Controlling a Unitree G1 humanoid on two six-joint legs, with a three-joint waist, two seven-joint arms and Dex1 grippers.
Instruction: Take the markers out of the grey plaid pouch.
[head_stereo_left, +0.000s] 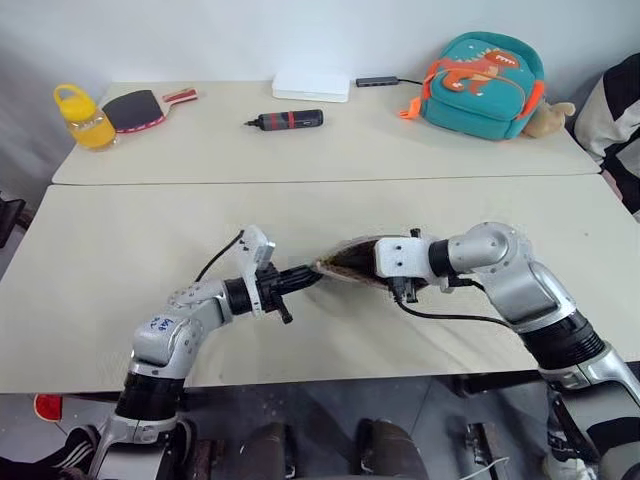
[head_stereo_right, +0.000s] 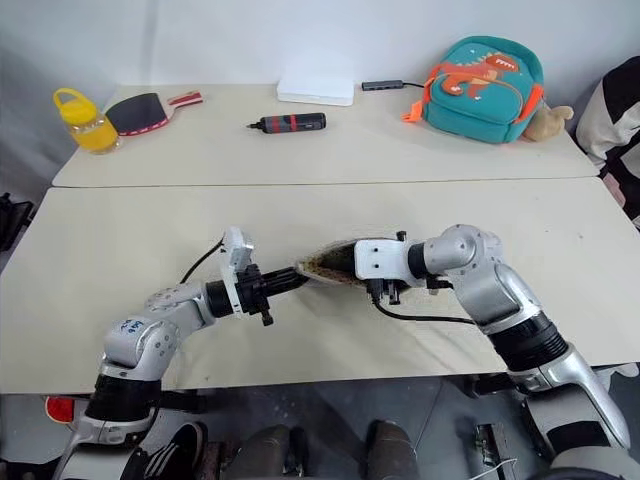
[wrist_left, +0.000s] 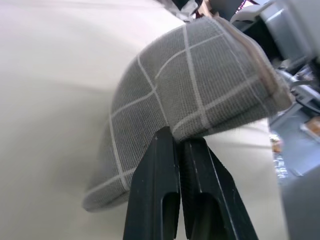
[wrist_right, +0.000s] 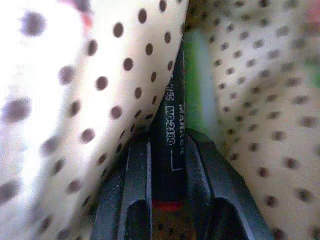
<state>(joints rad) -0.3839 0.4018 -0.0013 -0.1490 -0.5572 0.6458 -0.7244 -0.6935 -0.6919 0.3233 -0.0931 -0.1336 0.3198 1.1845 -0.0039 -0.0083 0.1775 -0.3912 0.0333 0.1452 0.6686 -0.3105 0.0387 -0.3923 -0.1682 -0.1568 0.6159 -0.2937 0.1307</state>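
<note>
The grey plaid pouch (head_stereo_left: 352, 256) is held up over the near table between my two arms. My left gripper (wrist_left: 179, 141) is shut on the pouch's fabric edge, pinching the grey cloth with white grid lines (wrist_left: 200, 90). My right gripper (wrist_right: 167, 139) reaches inside the pouch, among the tan dotted lining (wrist_right: 250, 100). Its two black fingers (wrist_right: 137, 170) press on either side of a dark marker barrel (wrist_right: 172, 112) with printed lettering and a red part near the fingers' base. A light green marker (wrist_right: 197, 85) lies beside it, deeper inside.
On the far table lie a black cylinder with a red band (head_stereo_left: 290, 120), a white box (head_stereo_left: 312, 86), a teal dinosaur backpack (head_stereo_left: 485, 85), a yellow bottle (head_stereo_left: 85, 118) and a paddle (head_stereo_left: 135, 108). A person's striped sleeve (head_stereo_left: 620, 110) shows at the right edge.
</note>
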